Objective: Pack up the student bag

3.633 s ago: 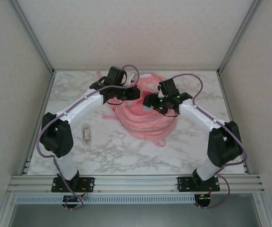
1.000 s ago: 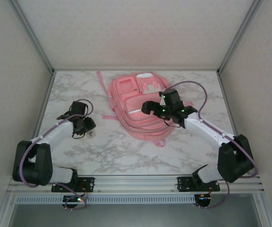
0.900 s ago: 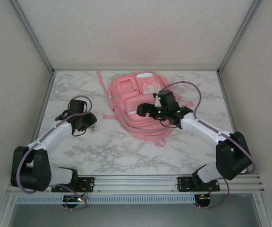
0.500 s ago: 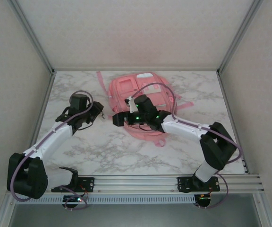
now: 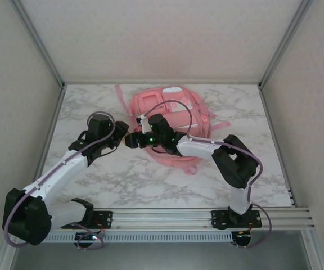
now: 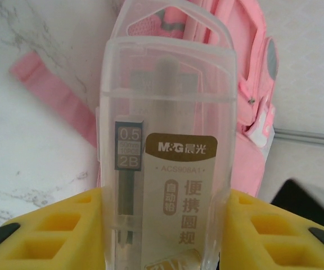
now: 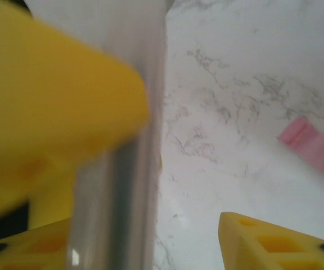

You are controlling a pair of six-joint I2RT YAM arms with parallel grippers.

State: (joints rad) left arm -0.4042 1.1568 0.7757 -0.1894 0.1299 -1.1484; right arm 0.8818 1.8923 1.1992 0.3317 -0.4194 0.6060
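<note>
The student bag [image 5: 170, 112] is laid flat at the upper centre of the marbled surface [image 5: 151, 180], front pockets turned up, with one strap [image 5: 118, 93] trailed toward the upper left and a small loop [image 5: 192, 169] at its lower edge. Just beside the bag's lower left edge the two claws are brought together. A clear plastic case [image 6: 167, 140] with a brown label is pinched upright between the yellow pads of the left claw [image 6: 162, 225], the bag's pink fabric being seen behind it. The same case [image 7: 122, 185] is seen between the fingers of the right claw [image 7: 151, 236], which are spread, bare surface showing between the case and one finger [image 7: 263, 239]. The right arm is folded across the bag's lower part. Bare surface is left at the lower centre and both sides, bounded by the metal frame [image 5: 162, 216] and plain walls.
</note>
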